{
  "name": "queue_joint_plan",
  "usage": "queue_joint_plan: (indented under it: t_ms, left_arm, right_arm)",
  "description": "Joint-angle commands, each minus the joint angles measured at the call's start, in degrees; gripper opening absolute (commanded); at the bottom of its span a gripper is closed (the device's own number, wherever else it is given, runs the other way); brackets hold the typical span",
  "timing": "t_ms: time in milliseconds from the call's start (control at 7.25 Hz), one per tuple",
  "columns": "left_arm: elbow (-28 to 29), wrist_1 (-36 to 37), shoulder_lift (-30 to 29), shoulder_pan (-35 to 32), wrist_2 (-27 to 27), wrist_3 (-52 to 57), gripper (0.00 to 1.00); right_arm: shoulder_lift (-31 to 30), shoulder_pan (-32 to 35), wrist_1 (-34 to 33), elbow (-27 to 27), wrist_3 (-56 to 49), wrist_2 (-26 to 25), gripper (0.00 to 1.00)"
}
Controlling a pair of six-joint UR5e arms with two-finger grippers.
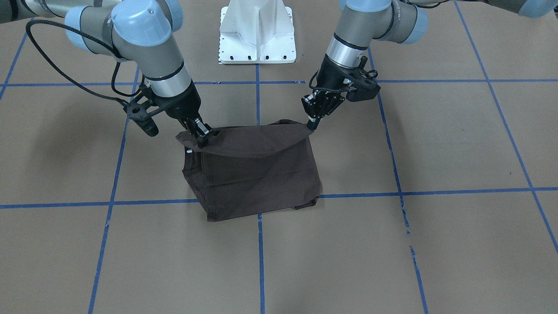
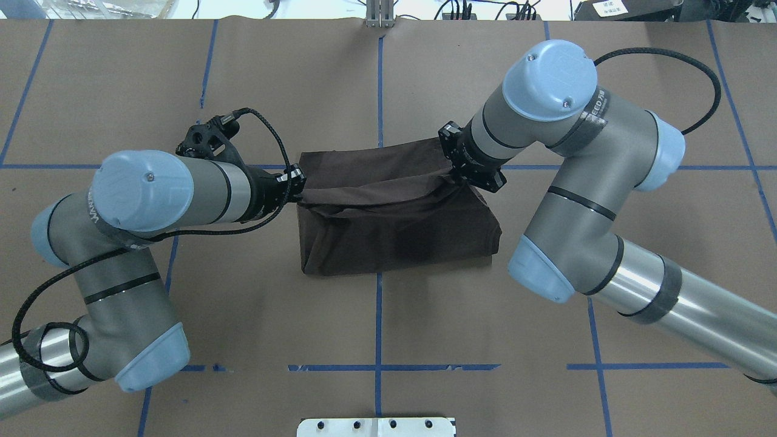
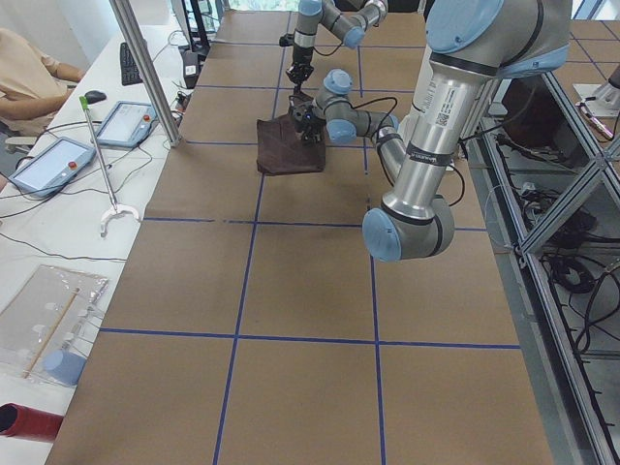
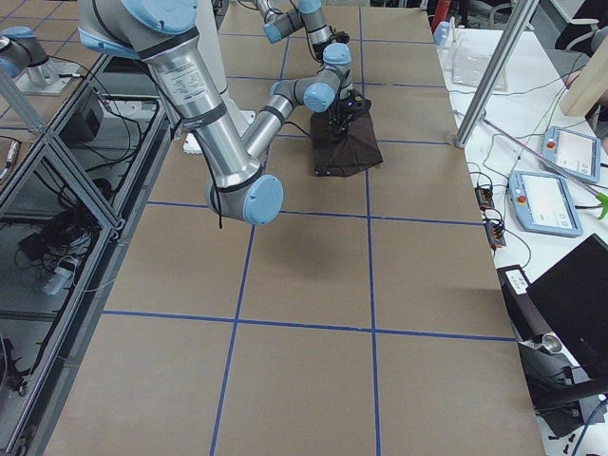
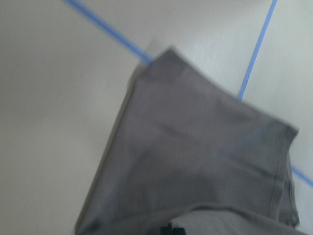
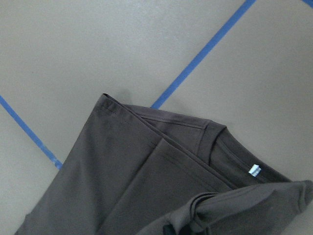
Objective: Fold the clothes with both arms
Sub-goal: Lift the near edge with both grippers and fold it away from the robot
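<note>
The dark brown T-shirt (image 1: pixel 257 174) lies partly folded at the table's middle. My left gripper (image 1: pixel 311 124) is shut on one corner of its robot-side edge, and it also shows in the overhead view (image 2: pixel 297 189). My right gripper (image 1: pixel 204 136) is shut on the other corner (image 2: pixel 464 176). Both hold that edge above the table. The cloth sags between them and hangs down onto the part of the shirt (image 2: pixel 394 230) that lies flat. The right wrist view shows the ribbed neck and a white label (image 6: pixel 254 170) below. The left wrist view shows blurred flat cloth (image 5: pixel 195 161).
The white pedestal base (image 1: pixel 257 32) stands between the arms on the robot's side. Blue tape lines (image 1: pixel 257 93) grid the brown table. Tablets (image 3: pixel 53 160) and a person (image 3: pixel 29 68) are at a side desk beyond the table's far edge.
</note>
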Motion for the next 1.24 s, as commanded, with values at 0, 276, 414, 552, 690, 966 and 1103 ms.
queue_joint_plan:
  t_ms: [0,276,414,552,690,966,1103]
  left_arm:
    - [4.46,-0.3,-1.49,-2.11,0.18,4.16,0.0]
    - [9.9,-1.17,-4.56,-3.33,0.45,5.49,0.0]
    - [12.89,-4.14,-5.18,-4.56,0.54,6.98,0.0]
    - [15.62,-6.87,-5.8,-5.18,0.62,7.17,0.0]
    - [18.69,-7.5,-7.8,-6.32,0.63,9.26,0.0]
    - [24.33,-11.61,-10.2,-7.47,0.71,12.95,0.79]
    - [24.26,-12.42,-10.37,-8.34,0.63,12.97,1.0]
  right_arm:
    - [1.85,1.39,9.08,-9.03,-0.02,0.41,0.0]
    - [4.03,1.39,9.19,-12.73,-0.46,0.5,0.0]
    - [5.0,1.39,9.97,-14.84,-0.64,0.32,0.0]
    - [5.01,1.39,14.42,-17.39,-0.55,0.15,0.0]
    - [5.01,1.83,16.2,-19.06,-0.64,0.14,0.0]
    - [8.06,2.36,16.74,-23.18,-1.07,-0.73,0.99]
    - [9.13,3.93,16.92,-24.43,-2.3,-0.65,1.0]
